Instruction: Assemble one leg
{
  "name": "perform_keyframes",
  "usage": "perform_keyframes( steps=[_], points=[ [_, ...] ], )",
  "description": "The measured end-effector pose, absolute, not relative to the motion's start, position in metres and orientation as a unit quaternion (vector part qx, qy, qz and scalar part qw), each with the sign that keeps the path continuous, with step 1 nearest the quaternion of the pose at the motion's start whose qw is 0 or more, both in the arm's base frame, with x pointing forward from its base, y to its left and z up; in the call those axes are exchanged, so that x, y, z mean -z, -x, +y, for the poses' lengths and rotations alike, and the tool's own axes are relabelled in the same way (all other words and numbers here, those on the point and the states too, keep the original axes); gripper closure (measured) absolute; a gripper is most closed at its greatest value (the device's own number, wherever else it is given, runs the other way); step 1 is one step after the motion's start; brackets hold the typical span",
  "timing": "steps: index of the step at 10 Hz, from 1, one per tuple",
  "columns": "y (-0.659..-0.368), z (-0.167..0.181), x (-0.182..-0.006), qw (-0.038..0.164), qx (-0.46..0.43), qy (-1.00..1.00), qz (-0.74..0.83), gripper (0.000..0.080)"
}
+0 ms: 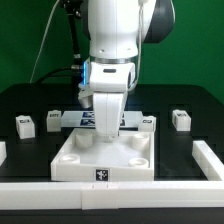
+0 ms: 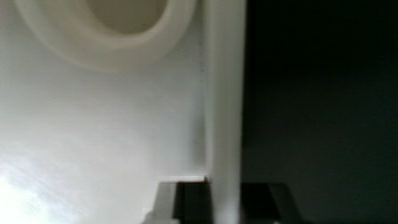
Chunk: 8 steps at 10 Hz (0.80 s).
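The large white square tray-like part [image 1: 95,160] with round corner sockets lies at the table's front centre. My gripper [image 1: 106,128] reaches down onto its far edge. In the wrist view the two dark fingers [image 2: 187,205] of the gripper [image 2: 222,205] stand on either side of the tray part's thin white rim [image 2: 222,110] and press against it. One round socket [image 2: 134,25] shows on the tray's face. Small white legs stand apart on the black table: two at the exterior view's left [image 1: 25,125] [image 1: 53,119], two at its right [image 1: 180,119] [image 1: 148,121].
The marker board [image 1: 72,120] lies behind the tray part, partly hidden by the arm. A white L-shaped barrier runs along the front [image 1: 110,195] and up the exterior view's right [image 1: 207,156]. Cables hang behind the arm.
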<state>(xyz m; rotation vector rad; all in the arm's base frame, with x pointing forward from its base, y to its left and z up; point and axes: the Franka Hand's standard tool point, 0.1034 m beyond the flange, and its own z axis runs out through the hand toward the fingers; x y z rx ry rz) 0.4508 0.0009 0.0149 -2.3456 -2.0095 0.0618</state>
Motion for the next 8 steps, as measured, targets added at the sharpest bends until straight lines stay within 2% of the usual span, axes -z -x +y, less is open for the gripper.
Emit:
perform_keyframes(
  steps=[3, 8],
  points=[
    [-0.46, 0.009, -0.015, 0.025, -0.014, 0.747, -0.664, 0.0739],
    [-0.489, 0.054, -0.015, 0.021, 0.004, 0.717, -0.697, 0.0739]
  ],
)
